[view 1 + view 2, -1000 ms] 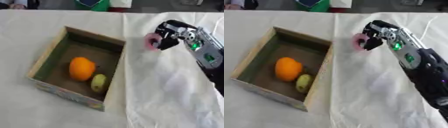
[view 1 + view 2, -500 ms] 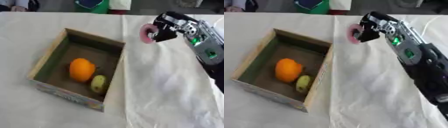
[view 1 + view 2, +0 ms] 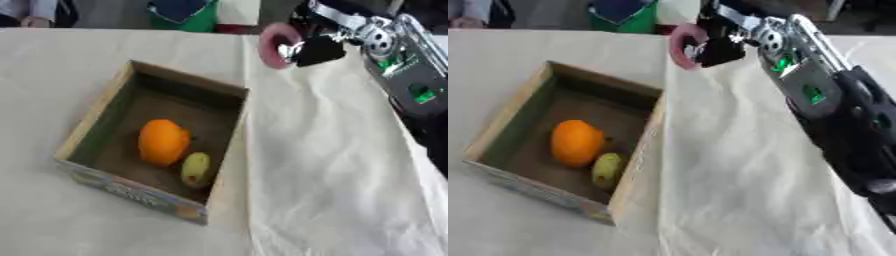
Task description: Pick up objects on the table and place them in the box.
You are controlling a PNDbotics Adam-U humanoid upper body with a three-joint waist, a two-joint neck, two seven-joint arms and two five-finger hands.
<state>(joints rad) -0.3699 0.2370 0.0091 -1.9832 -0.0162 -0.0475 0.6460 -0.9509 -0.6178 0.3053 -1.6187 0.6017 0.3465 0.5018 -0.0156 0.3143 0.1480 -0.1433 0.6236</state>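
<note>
My right hand point(image 3: 319, 47) pinches a pink ring point(image 3: 273, 45) above the cloth point(image 3: 332, 165), near the box point(image 3: 92, 120) holding an orange point(image 3: 163, 141) and a yellow-green fruit point(image 3: 195, 169).

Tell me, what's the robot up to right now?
Right hand shut on pink ring, held beyond the box. Orange and yellow-green fruit already inside. Left hand unseen. Nothing blocking.

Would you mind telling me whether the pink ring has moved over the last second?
Yes. The pink ring, held in the right hand, has moved up the view and leftward, toward the box's far right corner.
</note>
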